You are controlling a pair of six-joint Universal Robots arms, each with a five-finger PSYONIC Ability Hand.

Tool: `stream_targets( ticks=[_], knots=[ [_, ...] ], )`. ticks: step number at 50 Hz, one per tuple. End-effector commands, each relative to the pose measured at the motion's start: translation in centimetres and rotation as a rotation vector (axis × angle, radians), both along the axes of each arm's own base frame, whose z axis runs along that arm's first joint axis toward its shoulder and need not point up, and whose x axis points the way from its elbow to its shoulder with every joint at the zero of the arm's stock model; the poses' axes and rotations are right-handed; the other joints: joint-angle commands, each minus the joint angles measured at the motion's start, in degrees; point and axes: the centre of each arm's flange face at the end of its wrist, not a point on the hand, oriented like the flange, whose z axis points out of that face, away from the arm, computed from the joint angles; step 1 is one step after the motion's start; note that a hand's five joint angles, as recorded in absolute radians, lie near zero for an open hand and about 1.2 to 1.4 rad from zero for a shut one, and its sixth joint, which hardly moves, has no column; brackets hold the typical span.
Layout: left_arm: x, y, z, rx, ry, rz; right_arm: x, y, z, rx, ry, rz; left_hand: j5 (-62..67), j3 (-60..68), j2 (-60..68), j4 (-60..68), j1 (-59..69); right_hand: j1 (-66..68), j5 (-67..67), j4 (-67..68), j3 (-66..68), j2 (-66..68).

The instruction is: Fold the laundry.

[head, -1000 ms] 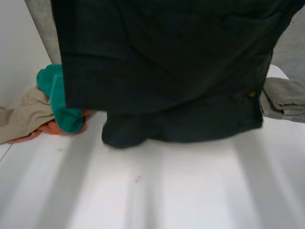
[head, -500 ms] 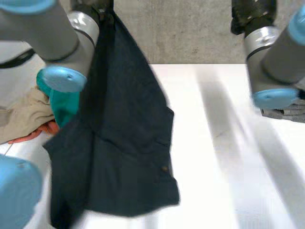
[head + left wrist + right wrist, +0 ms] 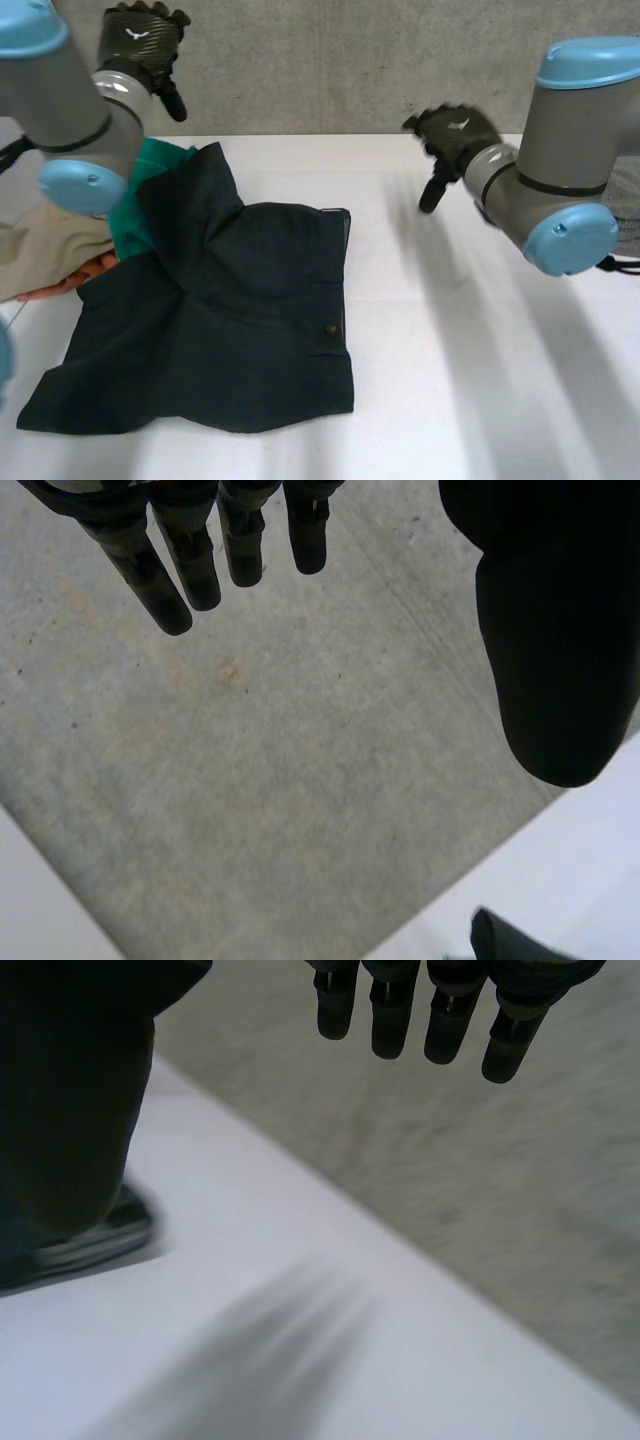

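Note:
A dark navy garment (image 3: 230,320) lies spread but rumpled on the left half of the white table (image 3: 480,380), its far corner bunched up against a laundry pile. My left hand (image 3: 145,40) hangs open above the table's far left edge, clear of the cloth; in the left wrist view its fingers (image 3: 200,550) are straight and empty, with a tip of the dark garment (image 3: 510,945) below. My right hand (image 3: 455,135) hovers open over the far middle of the table, to the right of the garment. Its fingers (image 3: 430,1010) hold nothing, and the garment's edge (image 3: 90,1245) lies clear of the thumb.
A pile of laundry sits at the table's left: a green piece (image 3: 150,165), a beige piece (image 3: 45,250) and an orange one (image 3: 95,268). A grey folded cloth (image 3: 628,215) lies at the right edge. A concrete wall (image 3: 330,60) stands behind the table.
The dark garment, held up before the camera a second ago, swung left and now lies on the table. Both hands have let go, opened and drawn apart.

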Motion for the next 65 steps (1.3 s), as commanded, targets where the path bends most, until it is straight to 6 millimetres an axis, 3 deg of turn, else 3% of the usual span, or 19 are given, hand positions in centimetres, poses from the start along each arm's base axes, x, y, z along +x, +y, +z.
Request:
stream_targets(
  ticks=[1,6,14,21,26,29,35,41,54,59,63,65],
  knots=[
    [2.6,4.8,-0.1,0.146,-0.067,0.007,0.8,5.9,-2.0,0.244,0.119,0.128,-2.8,-2.1,-1.7,-1.5,-0.8,14.5,14.3,14.7,15.0,15.2],
    [5.0,8.8,-1.8,0.308,-0.119,0.023,0.6,11.2,-2.5,0.351,0.151,0.244,-2.8,-2.1,-1.7,-1.5,-0.8,23.1,22.9,23.2,23.6,23.7],
    [7.4,13.7,-5.5,0.527,-0.173,-0.036,0.1,17.7,-4.2,0.435,0.17,0.421,-0.8,-0.1,0.4,0.5,1.3,39.7,39.5,39.9,40.3,40.4],
    [8.6,16.3,-8.3,0.659,-0.216,-0.105,-0.2,21.0,-5.5,0.445,0.189,0.529,15.4,16.1,16.5,16.7,17.4,42.3,42.1,42.4,42.8,43.0],
    [10.1,17.1,-10.1,0.736,-0.245,-0.095,0.3,22.4,-7.8,0.429,0.227,0.592,25.5,26.2,26.7,26.8,27.5,38.1,37.9,38.3,38.6,38.8],
    [10.6,17.1,-10.7,0.757,-0.248,-0.092,0.8,22.4,-9.0,0.394,0.227,0.596,24.5,25.2,25.6,25.8,26.5,30.3,30.2,30.5,30.9,31.0],
    [11.6,16.6,-12.3,0.815,-0.242,-0.098,2.8,20.2,-10.4,0.149,0.147,0.511,20.8,21.5,21.9,22.1,22.8,20.8,20.6,20.9,21.3,21.4],
    [11.9,16.3,-13.2,0.839,-0.238,-0.098,4.4,19.4,-11.6,-0.007,0.165,0.458,15.6,16.3,16.7,16.9,17.6,19.9,19.7,20.1,20.4,20.6],
    [11.6,16.8,-13.8,0.839,-0.254,-0.098,6.8,19.0,-13.3,-0.159,0.211,0.472,8.8,9.6,10.0,10.1,10.9,22.8,22.6,22.9,23.3,23.4],
    [11.4,17.4,-14.0,0.847,-0.279,-0.092,7.9,18.4,-13.4,-0.218,0.188,0.46,7.5,8.2,8.7,8.8,9.5,32.0,31.8,32.2,32.5,32.7],
    [11.3,17.7,-14.4,0.85,-0.307,-0.085,8.6,17.7,-13.4,-0.259,0.177,0.44,7.1,7.9,8.3,8.5,9.2,50.0,49.8,50.1,50.5,50.7],
    [11.3,17.8,-14.7,0.848,-0.325,-0.079,8.9,17.1,-13.4,-0.271,0.177,0.42,7.1,7.9,8.3,8.5,9.2,67.1,66.9,67.3,67.7,67.8]
  ],
)
